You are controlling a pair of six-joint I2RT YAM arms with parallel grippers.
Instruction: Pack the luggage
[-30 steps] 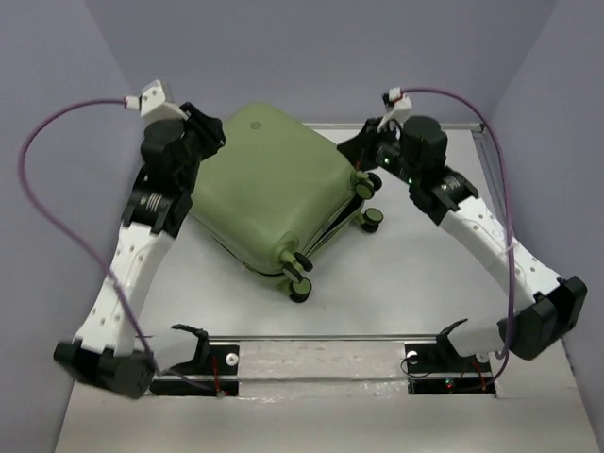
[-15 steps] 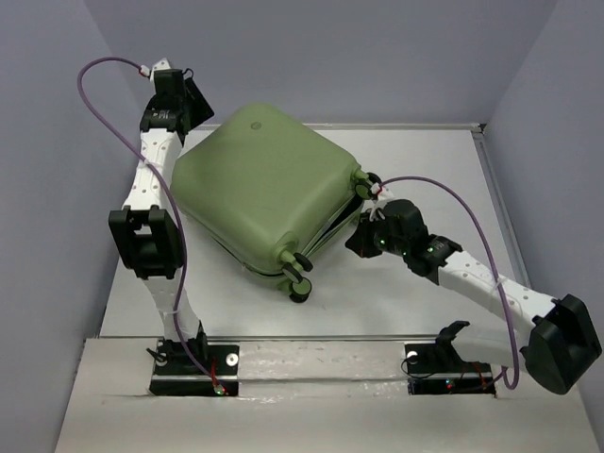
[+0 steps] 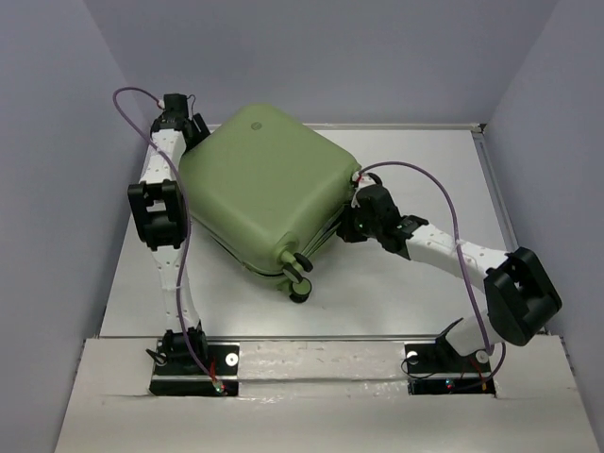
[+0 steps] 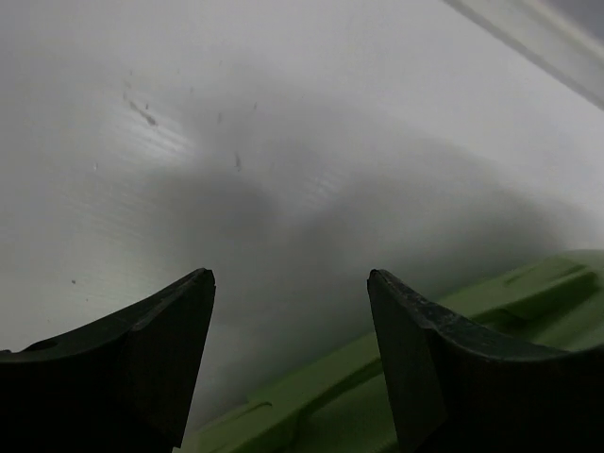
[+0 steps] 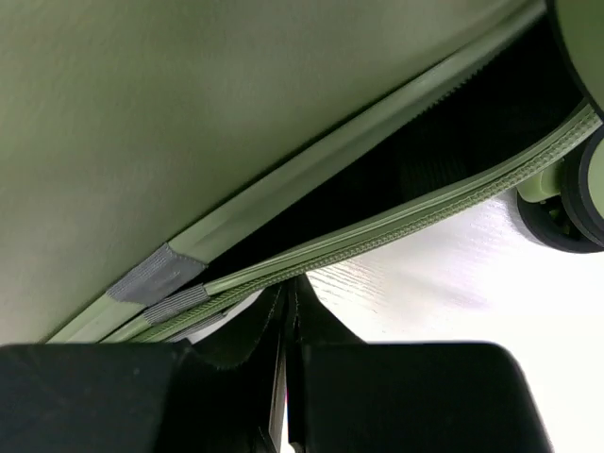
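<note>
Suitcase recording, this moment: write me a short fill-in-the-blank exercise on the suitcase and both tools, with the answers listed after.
1. The left tool stands ___ and holds nothing.
2. The right tool is ___, its tip by the suitcase's zipper.
3. The suitcase shell is light ___.
4. Its wheels sit on the side facing the ___ arm.
Answers: open; shut; green; right.
</note>
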